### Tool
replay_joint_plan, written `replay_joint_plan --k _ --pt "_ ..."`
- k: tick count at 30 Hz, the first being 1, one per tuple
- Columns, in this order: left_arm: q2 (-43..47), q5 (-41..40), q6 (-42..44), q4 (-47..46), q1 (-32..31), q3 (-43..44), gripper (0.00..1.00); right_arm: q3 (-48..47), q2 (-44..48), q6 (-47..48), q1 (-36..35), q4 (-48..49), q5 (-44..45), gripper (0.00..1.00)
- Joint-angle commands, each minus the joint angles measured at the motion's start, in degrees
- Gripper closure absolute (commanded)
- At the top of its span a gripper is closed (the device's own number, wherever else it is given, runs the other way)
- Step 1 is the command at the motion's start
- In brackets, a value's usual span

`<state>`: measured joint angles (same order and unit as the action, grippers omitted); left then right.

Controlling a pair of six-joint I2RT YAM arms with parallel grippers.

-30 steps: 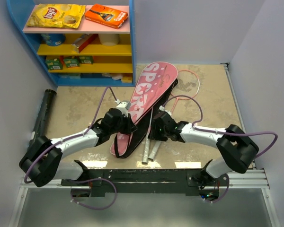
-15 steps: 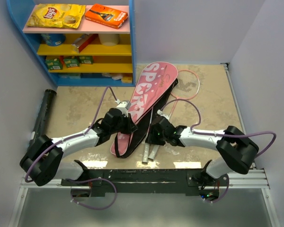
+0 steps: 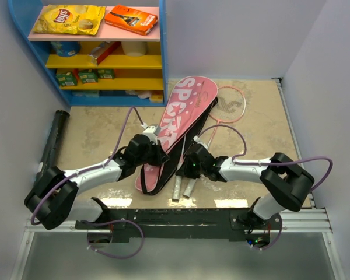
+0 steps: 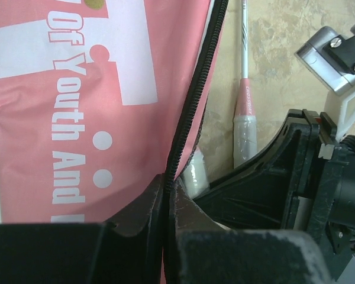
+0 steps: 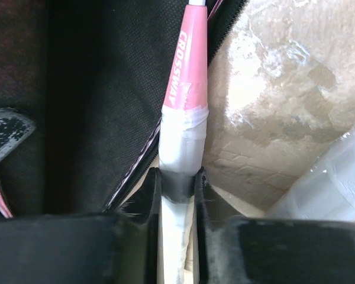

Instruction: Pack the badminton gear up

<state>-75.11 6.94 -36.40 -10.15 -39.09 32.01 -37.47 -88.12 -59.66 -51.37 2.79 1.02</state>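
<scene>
The pink bag (image 3: 184, 114) lettered "SPORT" lies slanted mid-table with its black zip edge open. My left gripper (image 3: 158, 156) is shut on that zip edge (image 4: 192, 118), fingertips (image 4: 155, 201) pinching it beside the pink cloth (image 4: 77, 89). My right gripper (image 3: 190, 168) is shut on a racket's white-taped handle (image 5: 183, 127), which leads into the bag's black inside (image 5: 89, 89). A second handle (image 5: 337, 183) lies alongside it on the table. One racket head (image 3: 230, 105) shows to the right of the bag. The long black tube (image 3: 52, 140) lies by the left wall.
A blue shelf unit (image 3: 163, 58) with snack packets and boxes stands at the back left. Grey walls close in on the left, back and right. The two arms meet near the table's front middle, grippers close together.
My right gripper slid left toward the bag's lower end and closed on the racket handle. The left gripper stayed shut on the zip edge.
</scene>
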Motion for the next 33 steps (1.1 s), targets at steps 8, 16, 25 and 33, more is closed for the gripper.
replay_joint_plan --k 8,16,25,33 --pt "1.99 2.02 -3.14 -9.0 -1.69 -7.3 1.0 -3.83 5.32 1.65 -0.48 -6.39 2.76 1.0" --pt "2.07 2.82 -6.39 -12.6 -3.62 -9.94 1.0 -6.29 4.97 -0.37 -0.57 -3.23 1.01 1.0" --pt "2.6 2.99 -10.26 -17.26 -5.03 -13.72 1.0 -7.52 3.39 -3.45 -0.48 0.64 -0.05 1.0" --pt "5.24 2.2 -12.9 -23.59 -6.08 -17.33 1.0 -10.78 0.93 -1.17 -0.13 2.83 -0.93 1.0"
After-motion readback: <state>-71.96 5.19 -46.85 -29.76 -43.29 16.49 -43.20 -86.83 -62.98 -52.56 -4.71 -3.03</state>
